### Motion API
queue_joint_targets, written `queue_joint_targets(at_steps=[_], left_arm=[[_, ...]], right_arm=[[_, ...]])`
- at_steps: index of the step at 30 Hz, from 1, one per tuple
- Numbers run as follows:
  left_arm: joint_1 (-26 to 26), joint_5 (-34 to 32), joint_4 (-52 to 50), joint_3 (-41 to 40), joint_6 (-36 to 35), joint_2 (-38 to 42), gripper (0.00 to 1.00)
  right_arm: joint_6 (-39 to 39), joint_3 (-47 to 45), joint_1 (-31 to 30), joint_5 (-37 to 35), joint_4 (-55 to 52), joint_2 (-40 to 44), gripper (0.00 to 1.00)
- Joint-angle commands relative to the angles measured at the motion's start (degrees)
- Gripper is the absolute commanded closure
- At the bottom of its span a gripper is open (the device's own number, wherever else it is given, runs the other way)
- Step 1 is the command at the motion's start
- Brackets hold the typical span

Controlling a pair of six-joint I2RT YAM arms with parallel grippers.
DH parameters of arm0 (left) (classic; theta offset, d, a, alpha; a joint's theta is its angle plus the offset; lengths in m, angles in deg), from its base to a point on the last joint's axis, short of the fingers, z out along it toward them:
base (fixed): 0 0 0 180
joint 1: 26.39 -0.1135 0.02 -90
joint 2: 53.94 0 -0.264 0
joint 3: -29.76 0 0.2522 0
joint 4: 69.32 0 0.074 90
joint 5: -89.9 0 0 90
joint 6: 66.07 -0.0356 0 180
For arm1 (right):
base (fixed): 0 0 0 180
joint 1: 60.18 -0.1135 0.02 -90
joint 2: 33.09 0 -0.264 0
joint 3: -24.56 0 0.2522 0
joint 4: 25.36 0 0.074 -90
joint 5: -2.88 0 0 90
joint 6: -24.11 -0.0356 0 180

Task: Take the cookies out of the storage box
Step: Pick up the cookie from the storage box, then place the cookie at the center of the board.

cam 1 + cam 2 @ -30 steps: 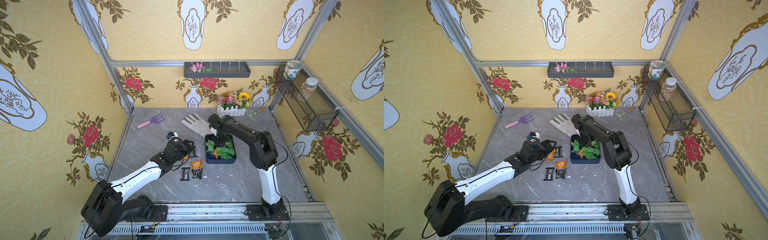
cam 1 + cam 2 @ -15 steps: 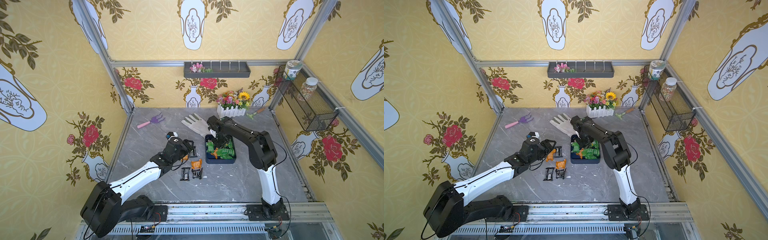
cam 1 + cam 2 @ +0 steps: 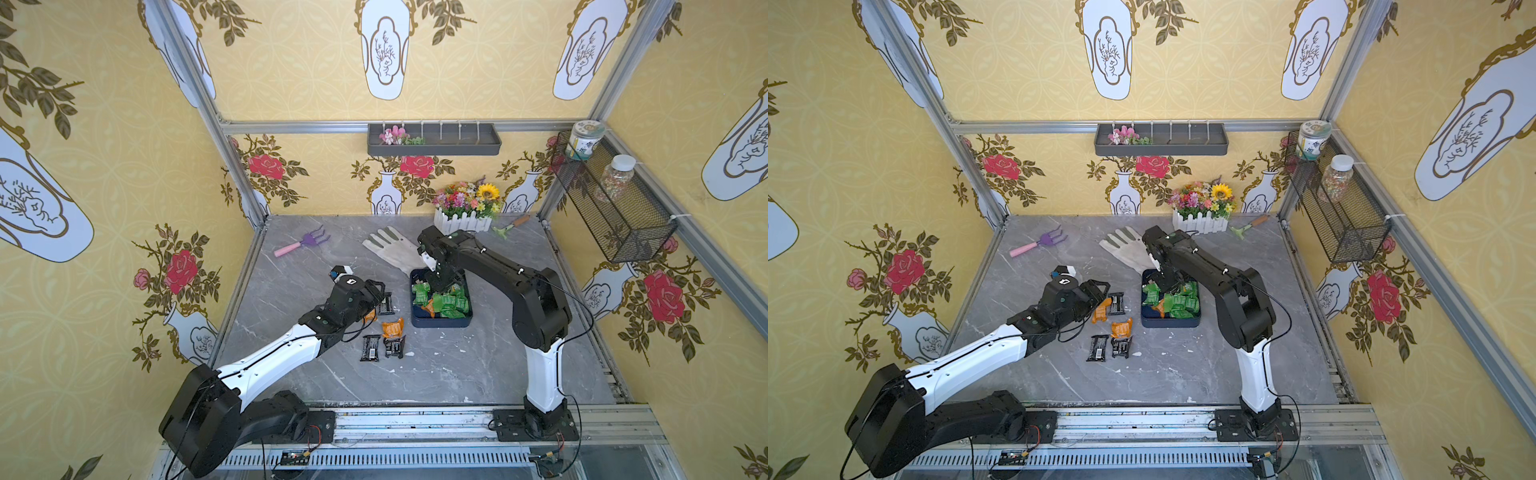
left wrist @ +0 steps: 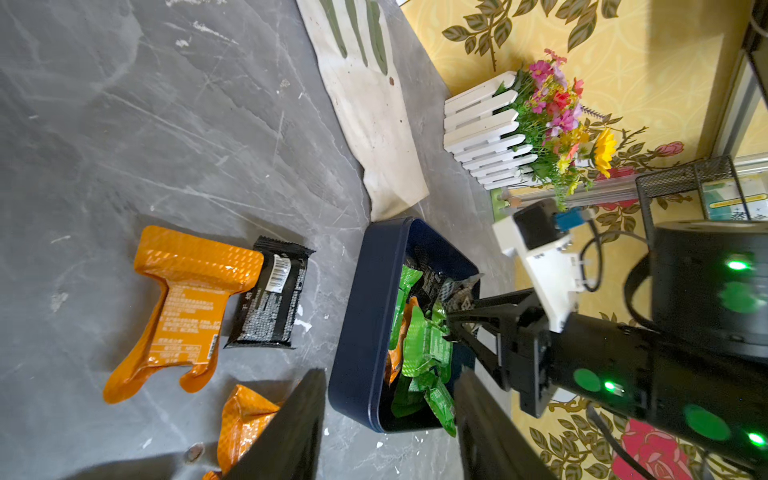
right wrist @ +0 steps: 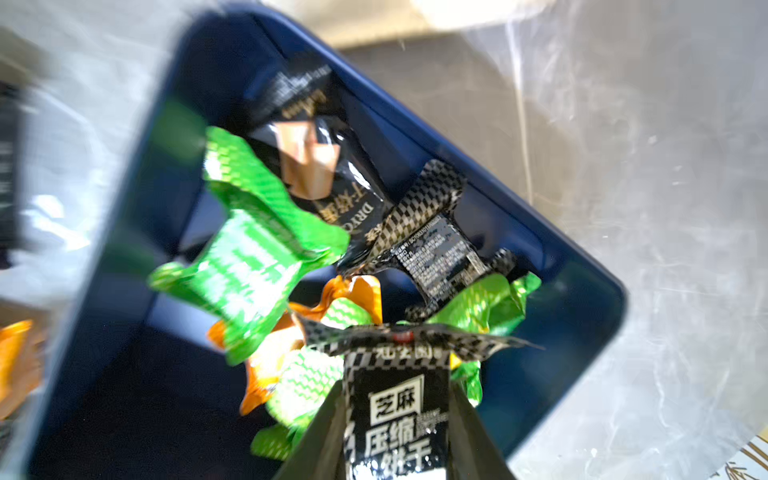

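- Since a second ago, my right gripper (image 5: 395,390) has clamped a black packet (image 5: 395,428) within the storage box (image 5: 582,299).
- Step: extraction; other cookies (image 5: 249,266) remain boxed.
- Next: lift clear, probably slowly; blur hides grip depth.
- My left gripper (image 4: 388,374) hangs open alongside.

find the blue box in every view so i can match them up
Top view: box just right of centre, a little below the middle.
Top view: box near the centre, a little below the middle.
Left wrist: box lower middle, its outer wall toward the camera.
Right wrist: box fills most of the picture, blurred.
Landmark: green packets piled inside it, visible in all four.
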Motion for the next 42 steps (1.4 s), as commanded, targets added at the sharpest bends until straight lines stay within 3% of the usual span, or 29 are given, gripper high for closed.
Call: queue_joint_targets(at_steps=[1, 8, 19, 31, 36, 42], left_arm=[[-0.9, 1.3, 3.1, -1.9, 2.8, -0.4, 0.46], [-2.1, 1.5, 4.6, -3.8, 5.7, -0.3, 0.46], [-3.0, -3.2, 3.8, -8.7, 11.6, 3.8, 0.46], [-3.0, -6.6, 3.4, -12.9, 16.1, 7.7, 0.46], [-3.0, -5.3, 4.0, -12.9, 16.1, 6.9, 0.46], [-3.0, -3.9, 5.3, -12.9, 15.8, 6.4, 0.46]], right_arm=[[-1.4, -1.0, -0.4, 0.0, 1.2, 2.0, 0.69], [-3.7, -3.4, -3.5, -0.2, 1.6, 7.5, 0.70], [-9.2, -6.6, -20.6, -2.2, 0.4, 12.6, 0.70], [-32.2, -17.6, -34.4, -3.7, 8.5, 17.4, 0.71], [-42.5, -24.9, -35.7, -6.4, 11.9, 18.4, 0.71], [-46.3, -30.8, -34.4, -8.5, 15.6, 17.0, 0.70]])
